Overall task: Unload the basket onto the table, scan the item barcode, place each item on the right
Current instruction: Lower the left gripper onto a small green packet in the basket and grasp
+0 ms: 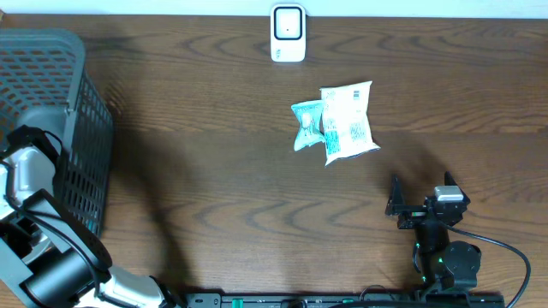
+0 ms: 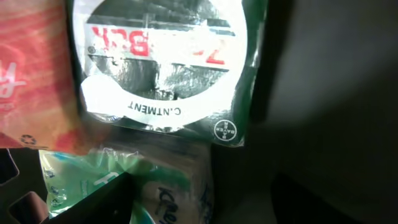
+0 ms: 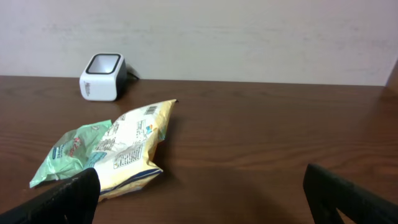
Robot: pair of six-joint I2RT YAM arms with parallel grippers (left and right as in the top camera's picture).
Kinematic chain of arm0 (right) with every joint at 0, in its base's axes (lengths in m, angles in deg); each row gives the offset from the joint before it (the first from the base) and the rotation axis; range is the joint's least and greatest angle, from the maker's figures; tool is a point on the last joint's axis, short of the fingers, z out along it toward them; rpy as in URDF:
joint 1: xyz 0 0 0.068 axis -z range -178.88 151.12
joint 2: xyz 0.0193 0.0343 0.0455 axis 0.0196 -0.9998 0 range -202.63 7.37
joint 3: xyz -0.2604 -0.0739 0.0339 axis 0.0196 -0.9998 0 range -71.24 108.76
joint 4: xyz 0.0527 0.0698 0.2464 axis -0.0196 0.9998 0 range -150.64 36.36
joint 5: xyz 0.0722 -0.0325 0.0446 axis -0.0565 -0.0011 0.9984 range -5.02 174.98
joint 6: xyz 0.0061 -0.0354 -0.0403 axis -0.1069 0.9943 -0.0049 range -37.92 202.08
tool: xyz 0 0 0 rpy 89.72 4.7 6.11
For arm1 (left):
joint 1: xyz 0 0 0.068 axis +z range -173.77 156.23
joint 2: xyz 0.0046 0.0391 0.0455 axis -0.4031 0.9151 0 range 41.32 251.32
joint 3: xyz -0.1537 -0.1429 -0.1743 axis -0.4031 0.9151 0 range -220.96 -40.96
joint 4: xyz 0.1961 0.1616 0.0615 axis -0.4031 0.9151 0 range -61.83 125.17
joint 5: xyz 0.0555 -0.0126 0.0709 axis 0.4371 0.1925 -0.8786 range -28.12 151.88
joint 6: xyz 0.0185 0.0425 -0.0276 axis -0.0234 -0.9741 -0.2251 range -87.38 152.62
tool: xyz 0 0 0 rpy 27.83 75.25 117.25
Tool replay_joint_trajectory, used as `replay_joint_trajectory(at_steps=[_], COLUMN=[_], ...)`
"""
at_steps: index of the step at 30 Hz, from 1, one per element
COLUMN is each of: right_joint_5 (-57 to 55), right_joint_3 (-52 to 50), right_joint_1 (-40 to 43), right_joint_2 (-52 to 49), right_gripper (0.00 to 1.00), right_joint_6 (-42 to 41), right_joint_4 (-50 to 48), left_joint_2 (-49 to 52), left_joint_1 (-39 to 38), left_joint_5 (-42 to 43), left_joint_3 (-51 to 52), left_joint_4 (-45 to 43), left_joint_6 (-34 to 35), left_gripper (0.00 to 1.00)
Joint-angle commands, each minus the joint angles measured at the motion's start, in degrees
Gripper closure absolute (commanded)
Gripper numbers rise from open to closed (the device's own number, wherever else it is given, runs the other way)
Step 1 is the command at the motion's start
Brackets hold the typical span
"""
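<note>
1. The barcode scanner (image 1: 288,32) is stood at the far edge of the table (image 1: 214,180).
2. Two items are laid nearer the middle, well apart from the scanner: a green packet (image 1: 305,125) and a pale yellow packet (image 1: 348,122). They're touching, and the pale one is turned print side up.
3. The right gripper (image 3: 199,180) is held over the table's near side, jaws spread wide, nothing between them.
4. The left arm (image 1: 34,167) is dipped into the mesh basket (image 1: 86,103) on the left.
5. Close under the left wrist camera, a dark green pouch (image 2: 168,62) with a round white label is seen. A red packet (image 2: 31,74) is beside it and a teal wrapper (image 2: 81,171) lies below.
6. Of the left gripper (image 2: 186,202), one dark finger (image 2: 93,202) is made out. Its jaws are apart.
</note>
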Motion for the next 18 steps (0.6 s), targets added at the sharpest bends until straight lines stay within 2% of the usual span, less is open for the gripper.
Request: replay_joint_trajectory(at_steps=[1,3,8,9,10,18], right_joint_5=[0.1,0.1,0.1,0.1,0.1,0.1], right_joint_3=[-0.1,-0.1,-0.1,-0.1,-0.1,-0.1], right_joint_1=[-0.4,-0.4,-0.4,-0.4,-0.4,-0.4], right_joint_2=[0.3,0.3,0.3,0.3,0.3,0.3], right_gripper=[0.01,0.01,0.01,0.01,0.01,0.01], right_joint_6=[-1.0,-1.0,-1.0,-1.0,-1.0,-1.0], right_joint_4=[0.2,0.2,0.2,0.2,0.2,0.2], left_joint_2=[1.3,1.3,1.3,1.3,1.3,0.1], left_joint_1=[-0.2,-0.2,-0.2,-0.2,-0.2,-0.1], left_joint_5=[0.6,0.6,0.6,0.6,0.7,0.9], left_joint_3=[3.9,4.2,4.2,4.2,4.2,-0.7], left_joint_4=[-0.5,-0.5,-0.5,-0.9,-1.4,-2.6], left_joint_6=[1.2,1.2,1.2,1.2,1.2,1.2], left_gripper=[0.3,0.39,0.77,0.88,0.92,0.93])
